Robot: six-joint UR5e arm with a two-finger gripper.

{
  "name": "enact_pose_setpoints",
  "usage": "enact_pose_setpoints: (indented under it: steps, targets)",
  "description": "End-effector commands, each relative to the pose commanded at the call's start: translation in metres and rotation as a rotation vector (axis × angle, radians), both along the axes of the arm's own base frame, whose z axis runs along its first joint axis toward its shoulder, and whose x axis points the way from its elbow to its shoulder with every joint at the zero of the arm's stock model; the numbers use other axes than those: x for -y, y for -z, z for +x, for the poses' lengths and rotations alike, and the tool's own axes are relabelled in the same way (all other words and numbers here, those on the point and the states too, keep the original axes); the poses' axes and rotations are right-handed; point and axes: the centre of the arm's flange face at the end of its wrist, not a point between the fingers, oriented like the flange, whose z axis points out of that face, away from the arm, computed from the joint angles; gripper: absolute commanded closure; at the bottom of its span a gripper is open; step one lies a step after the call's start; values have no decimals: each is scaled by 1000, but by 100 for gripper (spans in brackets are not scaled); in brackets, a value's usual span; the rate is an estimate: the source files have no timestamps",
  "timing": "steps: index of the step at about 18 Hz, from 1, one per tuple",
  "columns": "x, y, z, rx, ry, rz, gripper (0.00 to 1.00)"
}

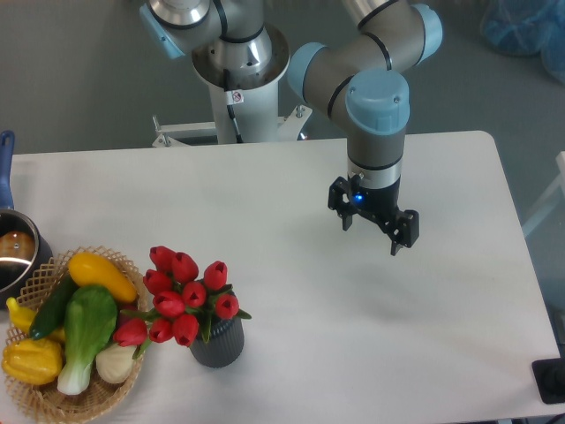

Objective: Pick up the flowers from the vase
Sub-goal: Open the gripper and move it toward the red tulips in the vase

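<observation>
The flowers (183, 297), red tulip buds with green leaves, stand in the vase (218, 342), a small dark grey ribbed cylinder near the table's front left. My gripper (372, 237) hangs above the middle-right of the table, well to the right of the flowers and farther back. It is open, its two dark fingers spread apart with nothing between them.
A wicker basket (117, 395) with yellow and green vegetables sits just left of the vase, touching the tulip heads. A dark pot (15, 254) with a blue handle stands at the left edge. The robot's base (240, 71) rises behind the table.
</observation>
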Motion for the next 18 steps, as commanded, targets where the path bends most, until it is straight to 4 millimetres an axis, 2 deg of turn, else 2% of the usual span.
enact_pose_setpoints:
  steps: [6, 9, 13, 16, 18]
  targets:
    - [-1, -3, 4, -2, 4, -1, 0]
    - [-8, -3, 19, -4, 26, 3, 0]
    - [-22, 13, 42, 43, 61, 27, 0]
    - [-19, 37, 55, 89, 73, 8, 0]
    - [-21, 45, 55, 96, 72, 11, 0]
